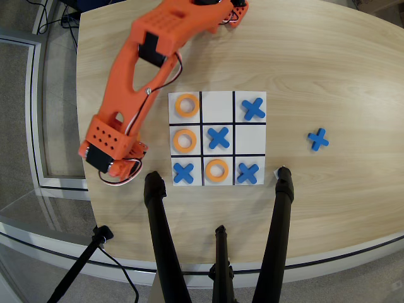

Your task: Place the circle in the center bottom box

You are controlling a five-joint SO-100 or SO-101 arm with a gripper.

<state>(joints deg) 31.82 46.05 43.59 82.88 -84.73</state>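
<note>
A white 3x3 board [218, 101] lies in the middle of the wooden table. An orange ring [216, 170] lies flat in the center bottom box [230, 182], within its black lines. Two more orange rings sit in the left column, one in the top cell [187, 105] and one in the middle cell [184, 140]. My orange arm reaches down along the left of the board. Its gripper [123, 166] is low beside the board's bottom-left corner, closed on an orange ring. That ring is between its fingers, mostly hidden from above.
Blue X pieces lie in the top right [253, 108], center [218, 137], bottom left [184, 173] and bottom right [247, 173] cells. A loose blue X [318, 139] lies on the table to the right. Black tripod legs [158, 233] [281, 221] stand at the near edge.
</note>
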